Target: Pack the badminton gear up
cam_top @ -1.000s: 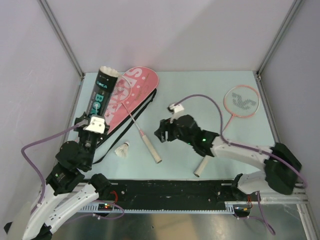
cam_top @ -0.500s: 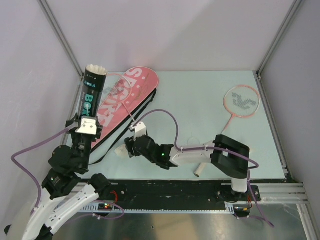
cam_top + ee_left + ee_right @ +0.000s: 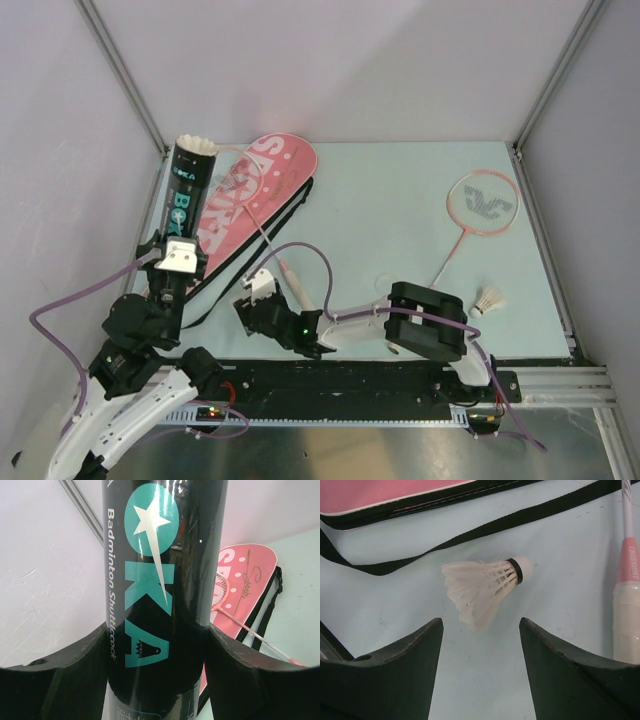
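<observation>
Glossy tube (image 3: 165, 580), feather shuttlecock (image 3: 480, 587), perhaps cloth case (image 3: 285, 160)

I see a black tube (image 3: 165, 580) printed with teal letters and a star, a pink case (image 3: 285, 165) lettered white and trimmed black, and a white shuttlecock (image 3: 482, 585) banded black on the pale green table (image 3: 400, 200).

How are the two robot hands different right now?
The left gripper is shut on the black tube; the right gripper is open and holds nothing. The left gripper faces the wall; the right gripper faces down at a white shuttlecock lying on the table. Both have black fingers.
</observation>
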Available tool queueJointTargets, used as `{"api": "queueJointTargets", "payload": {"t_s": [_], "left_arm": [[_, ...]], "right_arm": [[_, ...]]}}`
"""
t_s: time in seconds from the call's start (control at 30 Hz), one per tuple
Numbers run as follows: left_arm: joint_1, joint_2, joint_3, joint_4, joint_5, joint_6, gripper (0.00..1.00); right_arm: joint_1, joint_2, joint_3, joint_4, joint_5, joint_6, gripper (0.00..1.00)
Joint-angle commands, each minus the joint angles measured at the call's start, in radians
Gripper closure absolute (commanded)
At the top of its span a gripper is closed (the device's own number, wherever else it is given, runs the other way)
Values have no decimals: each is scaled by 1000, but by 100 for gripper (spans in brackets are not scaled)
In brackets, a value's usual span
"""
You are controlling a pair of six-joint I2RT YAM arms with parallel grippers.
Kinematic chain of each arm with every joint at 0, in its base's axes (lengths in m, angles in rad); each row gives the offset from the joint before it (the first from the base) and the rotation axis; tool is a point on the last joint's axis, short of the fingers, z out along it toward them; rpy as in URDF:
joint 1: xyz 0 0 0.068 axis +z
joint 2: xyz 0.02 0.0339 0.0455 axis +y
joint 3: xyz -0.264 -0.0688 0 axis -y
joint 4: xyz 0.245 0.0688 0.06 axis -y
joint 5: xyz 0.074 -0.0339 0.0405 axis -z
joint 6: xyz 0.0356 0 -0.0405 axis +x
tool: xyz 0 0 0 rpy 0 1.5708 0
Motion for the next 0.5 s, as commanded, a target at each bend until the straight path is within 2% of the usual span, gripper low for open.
{"api": "queueJointTargets", "payload": {"t_s": [0.0,0.1,0.27,0.47], "left_arm": [[1,-5,1,67,18,2,100],[1,-6,-1,67,22,3,100],[0,-12,-10,67,26,5,100],[0,-15,-15,67,29,4,100]], "right_arm": [[9,47,95,4,109,4,33],[8,67,112,-4,130,0,39],[4,63,114,-9,173,-13,66],[-18,43,113,-68,182,18,87]]}}
